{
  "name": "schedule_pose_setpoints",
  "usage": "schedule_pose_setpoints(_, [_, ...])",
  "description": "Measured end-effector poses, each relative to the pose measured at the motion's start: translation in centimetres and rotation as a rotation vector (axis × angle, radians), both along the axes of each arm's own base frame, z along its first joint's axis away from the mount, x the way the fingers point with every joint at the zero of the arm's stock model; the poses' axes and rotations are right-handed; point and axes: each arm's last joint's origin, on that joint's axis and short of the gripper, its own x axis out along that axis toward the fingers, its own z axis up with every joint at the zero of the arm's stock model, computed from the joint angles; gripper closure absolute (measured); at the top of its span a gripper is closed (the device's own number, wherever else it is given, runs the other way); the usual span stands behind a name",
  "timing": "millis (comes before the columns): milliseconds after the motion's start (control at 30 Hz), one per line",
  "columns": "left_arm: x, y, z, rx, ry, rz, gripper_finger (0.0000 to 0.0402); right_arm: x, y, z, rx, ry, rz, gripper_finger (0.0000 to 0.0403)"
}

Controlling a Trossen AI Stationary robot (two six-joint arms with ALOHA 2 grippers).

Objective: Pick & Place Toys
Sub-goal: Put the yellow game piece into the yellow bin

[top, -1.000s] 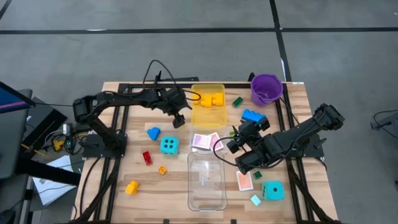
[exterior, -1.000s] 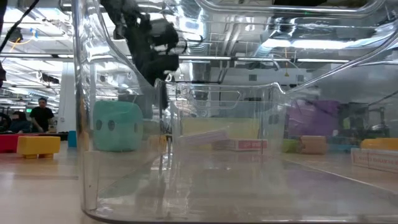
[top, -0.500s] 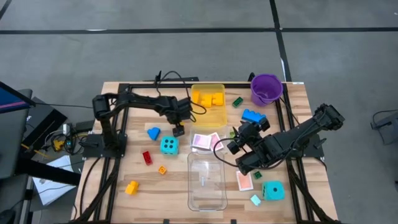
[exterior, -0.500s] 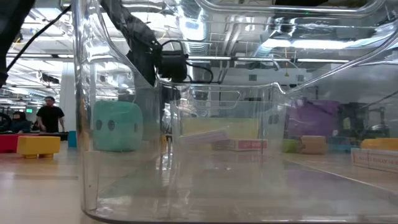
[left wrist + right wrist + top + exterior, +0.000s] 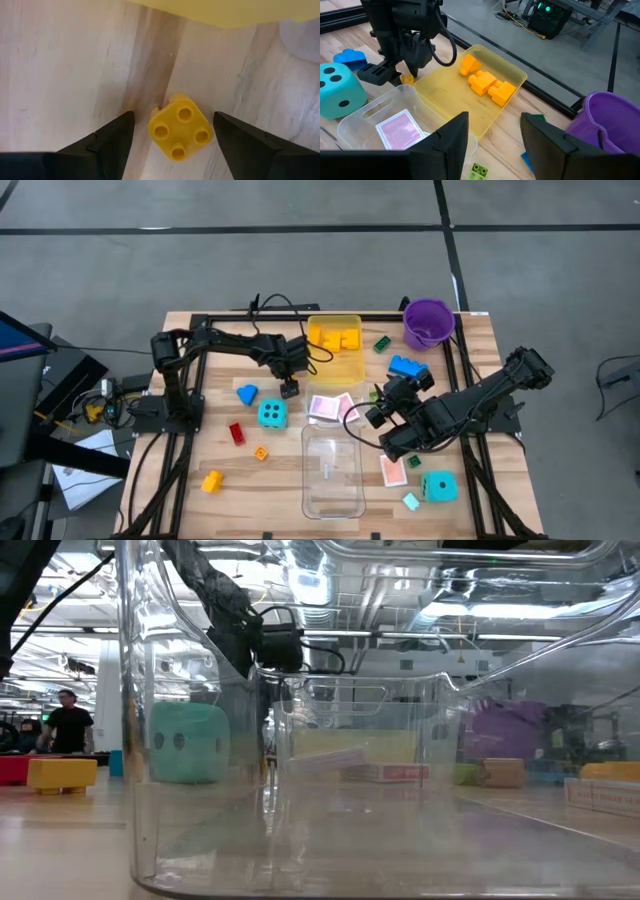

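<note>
Toys lie scattered; one small yellow four-stud plastic brick (image 5: 180, 133) sits on the wooden counter (image 5: 60, 65) directly between the spread fingers of the left tool (image 5: 172, 132), untouched. Just beyond that open tool is the yellow-tinted rectangular tray (image 5: 335, 347). The right tool (image 5: 492, 132) hovers empty, fingers parted, past the clear tray (image 5: 407, 122).

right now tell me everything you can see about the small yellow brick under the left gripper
The small yellow brick is a square plastic piece with four round studs on top, glossy and intact. It lies flat on the bare wooden table, turned cornerwise between the open fingers of the left gripper, which stand clear of it on either side. The yellow-tinted tray is just beyond it.
</note>
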Motion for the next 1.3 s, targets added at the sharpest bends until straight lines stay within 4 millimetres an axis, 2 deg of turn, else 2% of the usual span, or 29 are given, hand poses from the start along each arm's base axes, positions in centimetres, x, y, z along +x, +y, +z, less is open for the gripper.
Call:
schedule_pose_setpoints(367, [0.1, 0.0, 0.0, 0.004, -0.007, -0.007, 0.0237, 0.0, 0.0, 0.0, 0.000, 0.000, -0.001, 0.0230])
schedule_pose_setpoints(833, [0.0, 0.1, 0.3, 0.013, -0.002, -0.023, 0.0236, 0.0, 0.0, 0.0, 0.000, 0.000, -0.001, 0.0230])
schedule_pose_setpoints(1033, [0.1, 0.3, 2.4, 0.031, -0.007, -0.018, 0.0236, 0.0, 0.0, 0.0, -0.001, 0.002, 0.000, 0.0230])
schedule_pose_setpoints(1300, [-1.2, -0.1, 8.5, 0.127, -0.179, -0.016, 0.0236, 0.0, 0.0, 0.0, -0.001, 0.007, 0.000, 0.0230])
